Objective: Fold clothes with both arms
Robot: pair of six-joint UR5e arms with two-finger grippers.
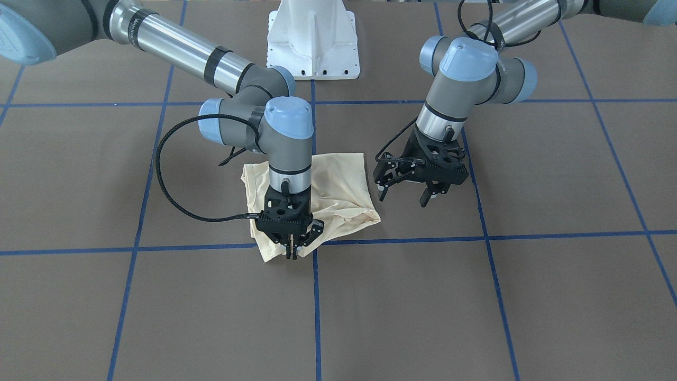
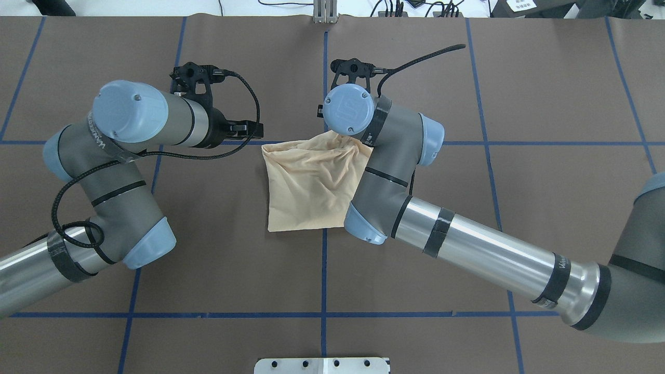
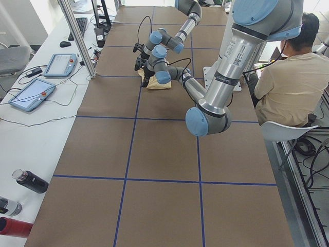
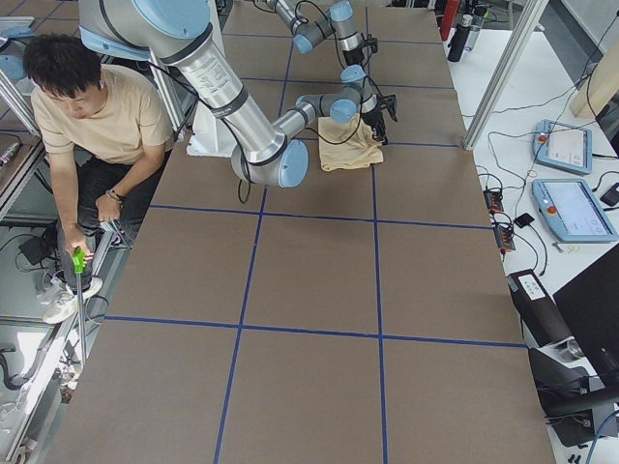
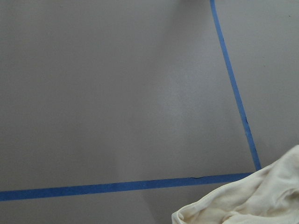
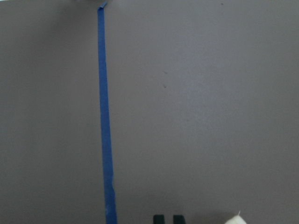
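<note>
Black right gripper [image 1: 290, 252] points down at a slant, fingers together on the shirt [image 1: 338, 185] corner farthest from the robot base. Can't tell if fabric is actually pinched; the wrist view shows only the tips with a bit of fabric beside them. Left gripper [image 1: 404, 194] has fingers apart and holds nothing, hovering just beside the shirt edge on the robot's left, not touching. Likely a late fold: to do it well, left should drop to its own far corner and grip at matching height, then both carry over together so the edge lands square, no dragging. Shirt is cream, thin, in a rough folded square, creased, bunched at the far edge, print hidden, lying mid-table over the blue tape [image 1: 423, 239] crossing
</note>
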